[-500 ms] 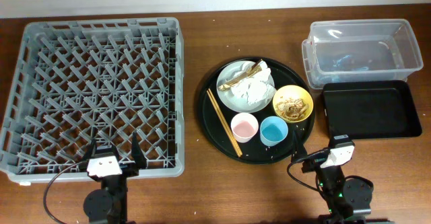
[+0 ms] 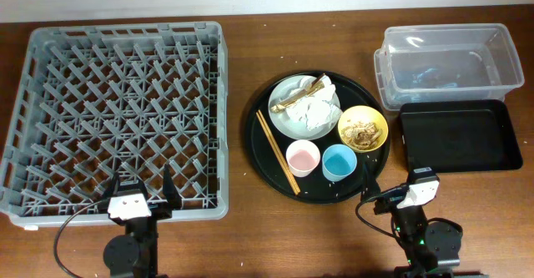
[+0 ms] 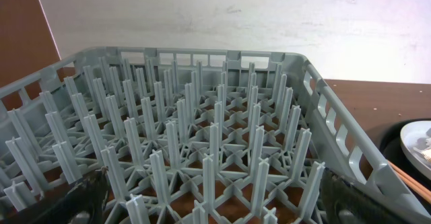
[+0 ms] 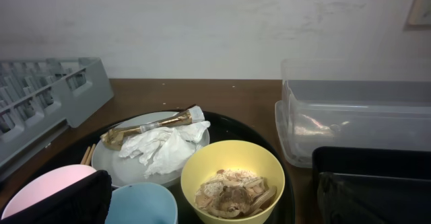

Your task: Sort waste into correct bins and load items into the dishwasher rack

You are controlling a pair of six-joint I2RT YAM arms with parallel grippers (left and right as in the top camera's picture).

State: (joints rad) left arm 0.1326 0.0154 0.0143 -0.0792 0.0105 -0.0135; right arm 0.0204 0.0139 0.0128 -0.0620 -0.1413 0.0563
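The grey dishwasher rack [image 2: 125,32] fills the left; its pegs fill the left wrist view [image 3: 202,116]. On a round black tray [image 2: 259,157] stand a grey-green plate [image 2: 288,123] with white tissues [image 2: 315,111] and a brownish strip [image 4: 151,125], a yellow bowl [image 2: 377,121] of food scraps [image 4: 232,196], a pink cup [image 2: 303,158], a light-blue cup [image 2: 340,162] and chopsticks [image 2: 277,151]. My left gripper [image 2: 140,186] is open and empty at the rack's near edge. My right gripper [image 2: 390,179] is open and empty, just short of the bowl.
A clear tub [image 2: 450,40] stands at the back right, with a shallow black rectangular tray [image 2: 457,136] in front of it. Bare wooden table lies between the rack and the round tray. A white wall closes the far side.
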